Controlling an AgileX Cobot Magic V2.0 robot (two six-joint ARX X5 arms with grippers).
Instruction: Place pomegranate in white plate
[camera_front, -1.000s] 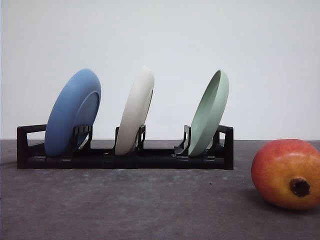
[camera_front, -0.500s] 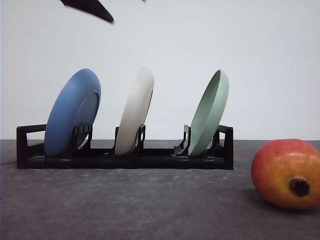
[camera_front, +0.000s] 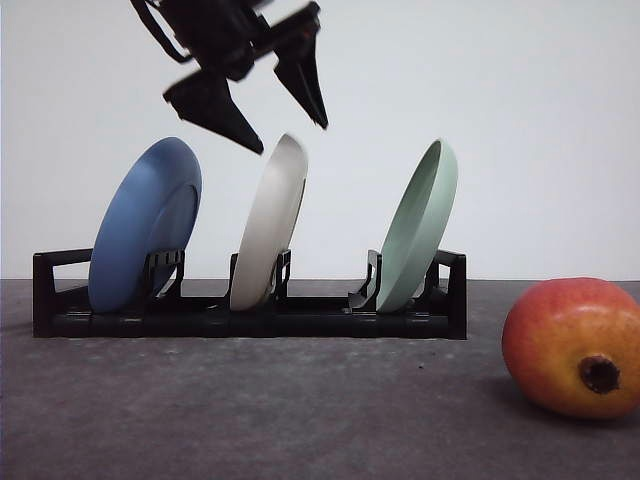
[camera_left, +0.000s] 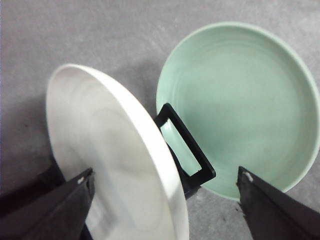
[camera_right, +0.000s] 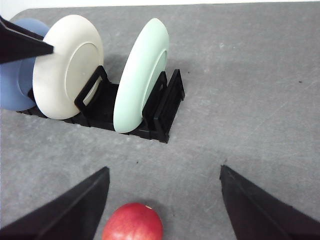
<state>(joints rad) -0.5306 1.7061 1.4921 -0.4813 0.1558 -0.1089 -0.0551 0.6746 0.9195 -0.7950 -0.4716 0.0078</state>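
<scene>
The pomegranate (camera_front: 572, 345), red fading to orange with a dark crown, lies on the grey table at the near right. It also sits low between the fingers of my right gripper (camera_right: 164, 169), which hovers open well above it. The white plate (camera_front: 270, 225) stands on edge in the middle slot of a black rack (camera_front: 250, 322). My left gripper (camera_front: 288, 137) hangs open just over the plate's top rim, one finger on each side. Seen from the left wrist, the white plate (camera_left: 105, 150) rises between the open fingers (camera_left: 65, 210).
A blue plate (camera_front: 145, 225) leans in the rack's left slot and a pale green plate (camera_front: 420, 225) in the right slot. The green plate (camera_left: 240, 100) stands well to the right of the left gripper's outer finger. Grey table (camera_front: 300, 420) stretches in front of the rack.
My left gripper has come down from the top of the front view to the white plate's upper rim, fingers apart. The plates and pomegranate have not moved.
</scene>
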